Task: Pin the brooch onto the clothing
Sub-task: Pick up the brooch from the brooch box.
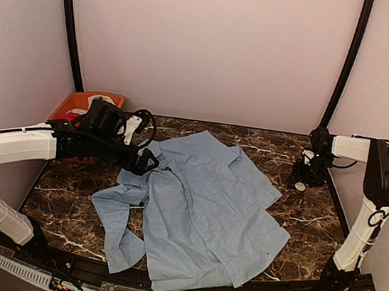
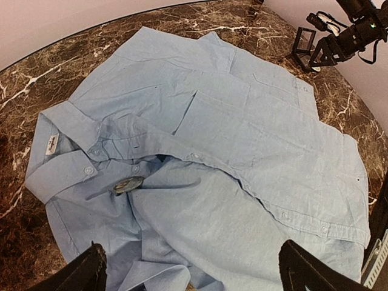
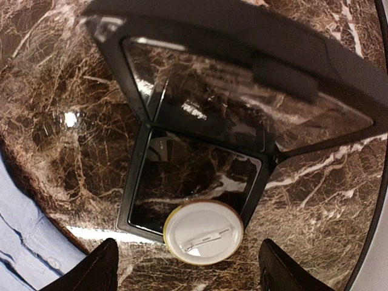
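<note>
Poises right claw (image 3: 188,270) released astride the brooch (image 3: 203,233), lying pin-up on the desk (image 1: 66,193) at far right, likely for pickup. Hangs left claw (image 2: 194,273), also released, over the shirt (image 1: 207,212), spread mid-desk, probably to steady cloth.

Blue shirt (image 2: 242,151) spread on marble table (image 2: 24,79); jaws wide apart
</note>
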Controlling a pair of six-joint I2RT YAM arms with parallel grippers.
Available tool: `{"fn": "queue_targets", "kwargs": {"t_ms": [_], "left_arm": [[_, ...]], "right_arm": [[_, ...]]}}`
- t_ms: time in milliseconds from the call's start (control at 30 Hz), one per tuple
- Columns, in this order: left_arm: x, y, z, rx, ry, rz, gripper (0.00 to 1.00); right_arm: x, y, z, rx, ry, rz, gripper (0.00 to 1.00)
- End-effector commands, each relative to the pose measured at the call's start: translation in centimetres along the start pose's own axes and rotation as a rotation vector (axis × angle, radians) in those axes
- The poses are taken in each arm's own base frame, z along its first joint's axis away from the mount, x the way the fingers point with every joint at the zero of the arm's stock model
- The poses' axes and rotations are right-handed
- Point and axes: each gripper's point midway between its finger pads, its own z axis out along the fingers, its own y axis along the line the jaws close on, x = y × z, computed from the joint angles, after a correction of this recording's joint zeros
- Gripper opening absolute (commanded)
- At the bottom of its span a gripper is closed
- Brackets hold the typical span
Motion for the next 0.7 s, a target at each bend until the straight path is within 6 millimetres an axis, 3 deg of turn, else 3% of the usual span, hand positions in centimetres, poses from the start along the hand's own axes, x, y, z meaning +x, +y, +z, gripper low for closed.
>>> {"fn": "queue_targets", "kwargs": {"t_ms": [0,267,400,667], "left_arm": [[0.3,-0.1,-0.7,0.004,-0.01,-0.016,0.99],[0.2,-0.2,-0.6,0.009,-0.012,-0.022,0.99],[0.3,-0.3,-0.5,0.015,-0.009,-0.027,0.99],[0.1,-0.4,-0.6,0.016,-0.017,-0.031,1.0]], "right_arm": [[-1.4,-0.5,0.7,0.003,-0.021,0.003,0.76],[-1.3,-0.6,1.6,0.004,-0.002,0.002,0.71],[-1.6,-2.0,1.4,0.003,-0.012,0.037,0.63],[-1.4,-1.7,1.9,-0.028,0.002,0.04,0.61]]}}
